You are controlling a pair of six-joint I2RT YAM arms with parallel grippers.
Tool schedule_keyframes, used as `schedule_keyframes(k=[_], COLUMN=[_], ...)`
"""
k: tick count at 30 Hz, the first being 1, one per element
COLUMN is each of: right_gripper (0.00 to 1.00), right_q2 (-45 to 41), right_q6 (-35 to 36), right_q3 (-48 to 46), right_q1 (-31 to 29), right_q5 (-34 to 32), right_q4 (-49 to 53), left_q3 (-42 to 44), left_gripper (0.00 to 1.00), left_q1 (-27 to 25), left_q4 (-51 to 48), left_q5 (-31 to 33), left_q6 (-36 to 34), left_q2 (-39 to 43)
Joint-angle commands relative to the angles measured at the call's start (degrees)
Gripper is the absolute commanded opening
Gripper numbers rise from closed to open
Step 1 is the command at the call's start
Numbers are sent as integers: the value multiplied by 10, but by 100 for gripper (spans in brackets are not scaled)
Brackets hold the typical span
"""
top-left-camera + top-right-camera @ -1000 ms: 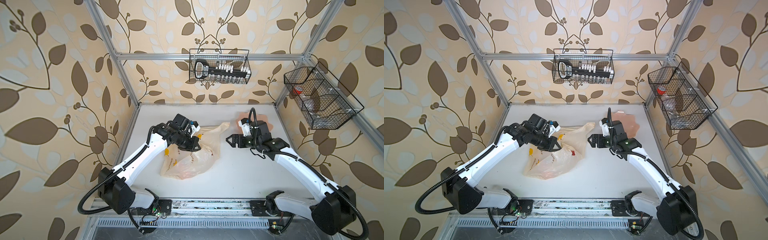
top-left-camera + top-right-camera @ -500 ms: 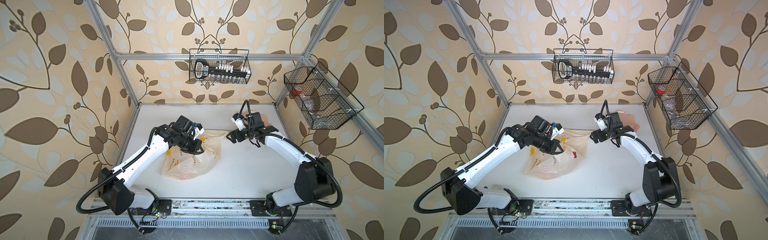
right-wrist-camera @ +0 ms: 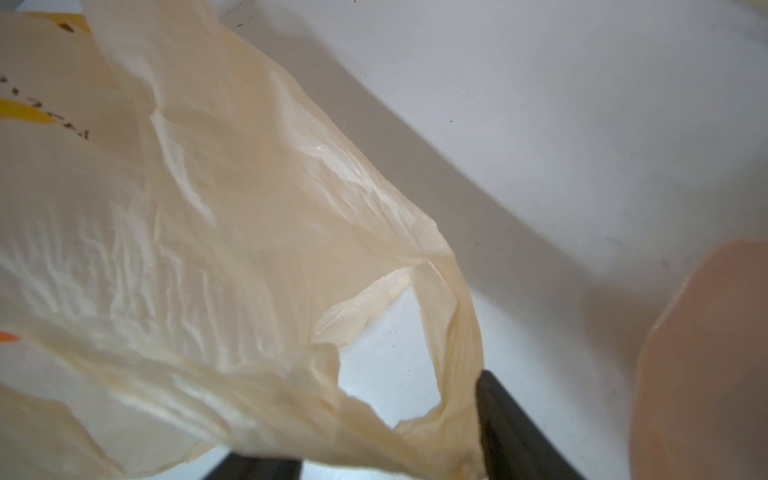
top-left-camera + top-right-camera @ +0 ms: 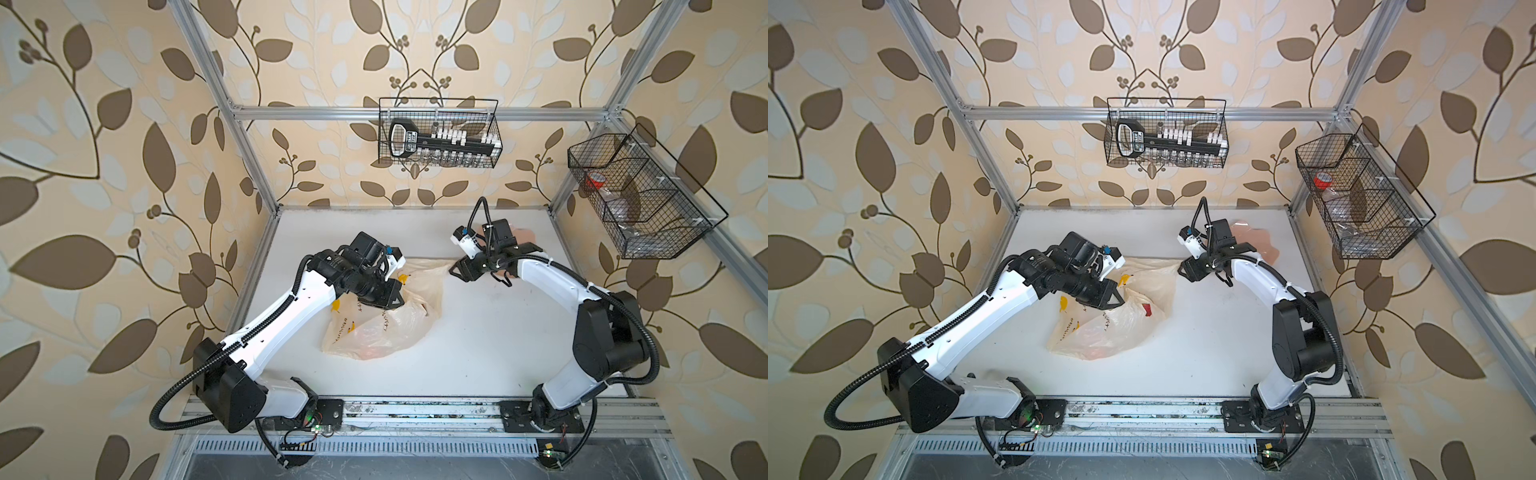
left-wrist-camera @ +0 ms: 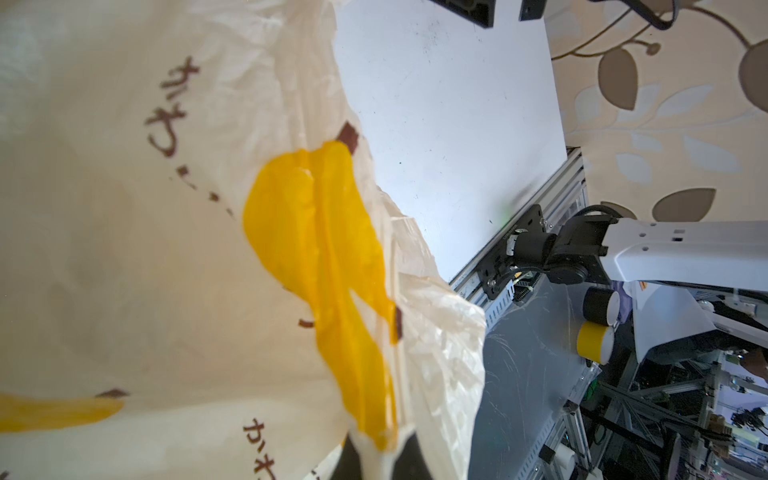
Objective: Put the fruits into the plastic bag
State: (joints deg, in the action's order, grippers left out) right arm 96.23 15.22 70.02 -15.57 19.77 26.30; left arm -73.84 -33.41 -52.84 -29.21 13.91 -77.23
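The plastic bag (image 4: 386,328) (image 4: 1113,328), cream with yellow banana prints, lies crumpled at the table's middle. Fruits show only as a red piece (image 4: 1147,308) and a reddish-orange blur (image 4: 365,353) through the film. My left gripper (image 4: 397,302) (image 4: 1121,303) (image 5: 378,457) is shut on the bag's rim (image 5: 166,249) and holds it up. My right gripper (image 4: 453,270) (image 4: 1181,270) (image 3: 386,449) is at the bag's far corner. Its fingers stand apart, with the bag's handle loop (image 3: 453,332) draped between them and resting against one finger (image 3: 507,419).
A pale pink plate (image 4: 525,237) (image 4: 1262,245) (image 3: 706,353) lies behind the right gripper at the back right. Wire baskets hang on the back wall (image 4: 438,133) and on the right wall (image 4: 640,199). Metal frame posts edge the table.
The right arm has folded back, and its gripper has come to the bag's far handle with the jaws narrowing around it. The left gripper has kept its hold on the rim.
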Motion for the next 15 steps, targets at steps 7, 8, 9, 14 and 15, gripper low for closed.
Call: schedule_keyframes(k=[7, 8, 9, 14, 15], right_gripper=[0, 0, 0, 0, 0], right_q2=[-31, -45, -55, -108, -116], right_q6=[-68, -73, -79, -115, -122], right_q3=[15, -3, -11, -42, -45], right_q1=[-29, -34, -36, -44, -46], right_q5=[44, 39, 34, 17, 17], right_q4=[-8, -13, -14, 11, 17], left_q3=[-106, -126, -144, -231, -240], left_gripper=[44, 49, 54, 77, 78], left_q1=[-1, -2, -2, -5, -10], left_q4=[-42, -48, -52, -52, -49], left_q5=[41, 54, 64, 48, 43], left_q6=[23, 29, 34, 48, 45], left_q2=[18, 17, 16, 1, -2])
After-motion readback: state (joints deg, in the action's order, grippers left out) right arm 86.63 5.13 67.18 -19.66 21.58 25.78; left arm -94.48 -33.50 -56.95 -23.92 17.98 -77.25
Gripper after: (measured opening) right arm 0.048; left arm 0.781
